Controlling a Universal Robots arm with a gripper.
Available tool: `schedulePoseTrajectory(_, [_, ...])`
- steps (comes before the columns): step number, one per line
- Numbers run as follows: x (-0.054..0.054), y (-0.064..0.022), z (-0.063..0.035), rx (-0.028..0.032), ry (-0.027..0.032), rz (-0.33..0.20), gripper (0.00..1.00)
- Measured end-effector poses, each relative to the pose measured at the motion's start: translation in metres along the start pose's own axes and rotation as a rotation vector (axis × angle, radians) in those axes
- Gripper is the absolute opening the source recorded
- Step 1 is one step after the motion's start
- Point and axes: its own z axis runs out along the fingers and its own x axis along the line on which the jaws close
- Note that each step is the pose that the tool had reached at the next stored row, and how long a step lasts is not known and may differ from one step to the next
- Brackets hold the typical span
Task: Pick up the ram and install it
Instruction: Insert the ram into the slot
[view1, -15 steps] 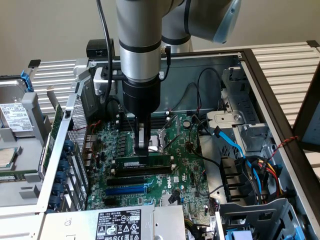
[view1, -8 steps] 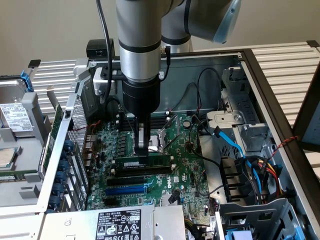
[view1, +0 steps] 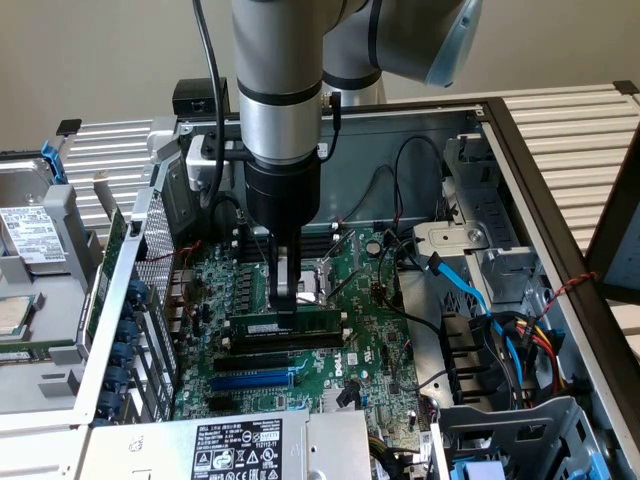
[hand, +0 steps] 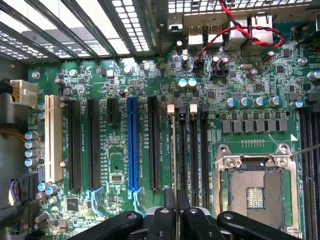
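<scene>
The ram is a thin green stick lying level across the large green motherboard, right at the first of the long black slots. My gripper comes straight down on the stick's middle and is shut on it. In the wrist view the ram shows edge-on as a thin line running away from my gripper, alongside the black slots. Whether the ram is seated in its slot I cannot tell.
An open CPU socket lies beside the memory slots. A blue slot and more black card slots sit on the other side. Blue, black and red cables and a drive cage crowd the exterior view's right. A labelled power supply is at the front.
</scene>
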Motion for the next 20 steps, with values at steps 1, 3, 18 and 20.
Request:
schedulePoseTrajectory(1, [0.0,0.0,0.0,0.0,0.0,0.0,0.14])
schedulePoseTrajectory(3, [0.0,0.0,0.0,0.0,0.0,0.0,0.14])
schedulePoseTrajectory(18, [0.0,0.0007,0.0005,0.0002,0.0001,-0.002,0.14])
schedulePoseTrajectory(20, [0.0,0.0007,0.0005,0.0002,0.0001,-0.002,0.14])
